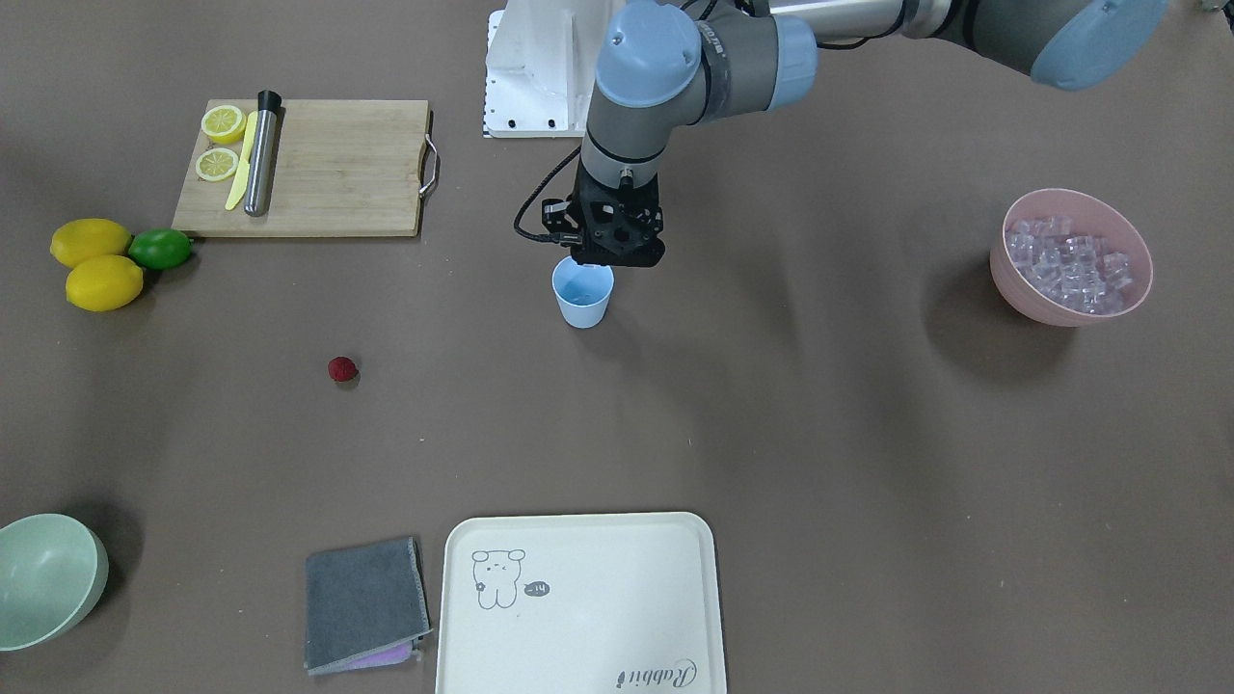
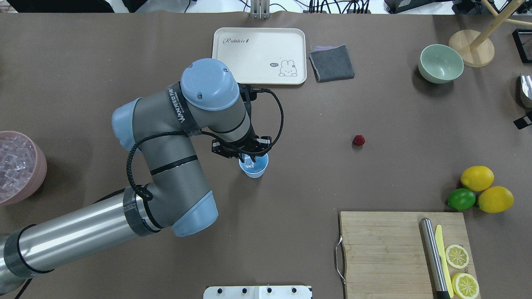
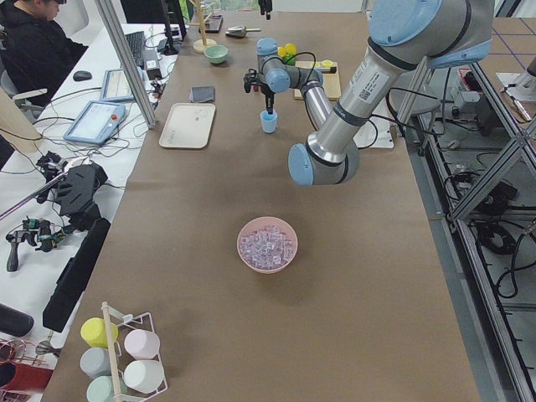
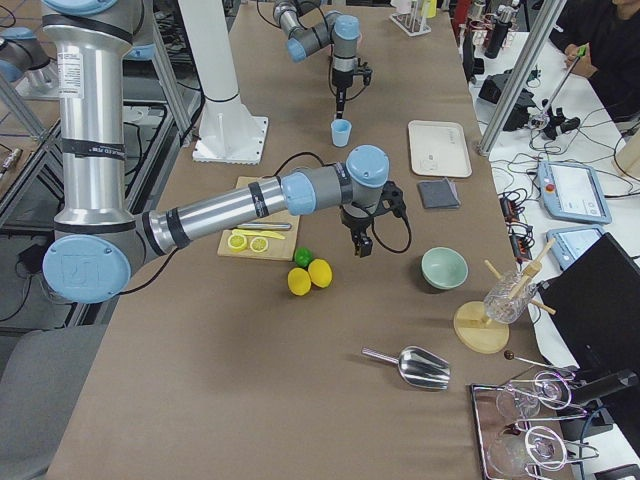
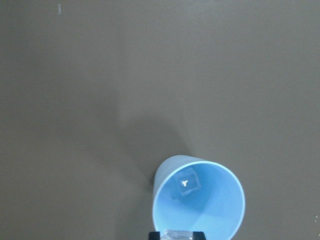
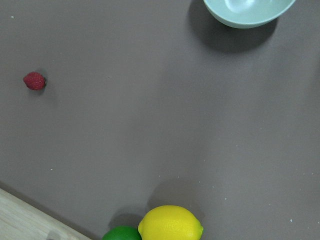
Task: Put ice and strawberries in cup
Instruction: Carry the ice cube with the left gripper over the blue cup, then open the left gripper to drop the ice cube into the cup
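Observation:
The light-blue cup stands upright mid-table. My left gripper hangs just over its mouth, shut on a clear ice cube that shows between the black fingertips at the bottom of the left wrist view. Another ice cube lies on the cup's floor. The pink bowl holds several more ice cubes. The dark-red strawberry lies alone on the table and also shows in the right wrist view. My right gripper hangs near the lemons; it is open.
A wooden cutting board carries lemon halves, a yellow knife and a steel muddler. Two lemons and a lime lie beside it. A mint-green bowl, a grey cloth and a cream tray sit along the far edge.

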